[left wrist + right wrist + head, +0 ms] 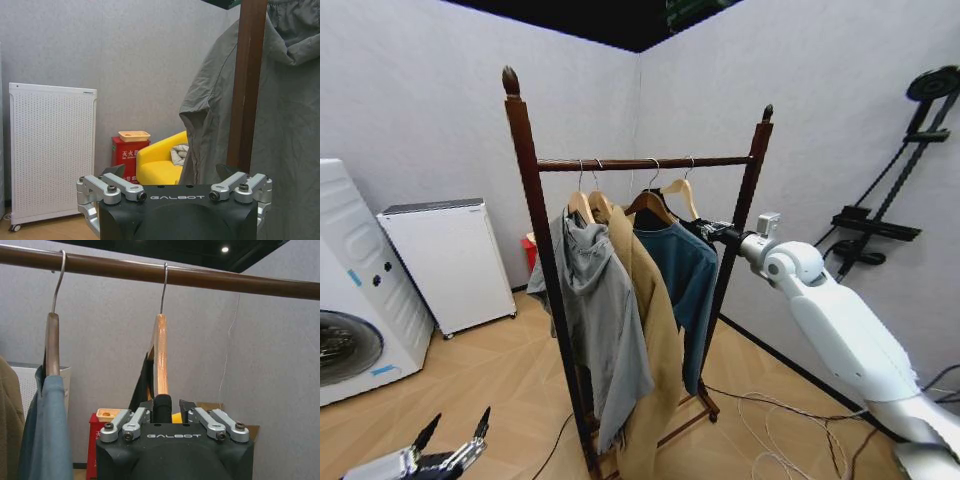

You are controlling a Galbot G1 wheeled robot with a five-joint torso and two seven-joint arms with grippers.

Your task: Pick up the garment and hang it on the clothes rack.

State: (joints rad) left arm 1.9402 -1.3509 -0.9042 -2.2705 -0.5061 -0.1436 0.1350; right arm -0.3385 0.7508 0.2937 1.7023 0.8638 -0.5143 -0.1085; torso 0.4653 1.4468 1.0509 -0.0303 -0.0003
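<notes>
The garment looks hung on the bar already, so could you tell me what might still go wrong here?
1. The right gripper is opening to release the garment's hanger; pulling back too soon could drag the hook off the clothes rack.
2. The teal shirt hangs close beside it, so the withdrawing arm may snag it.

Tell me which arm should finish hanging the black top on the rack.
The right. The right gripper is letting go of the hanger of the black top, whose hook is already over the rack's bar. The left gripper hangs open, level with the hanging clothes, away from the bar.
</notes>
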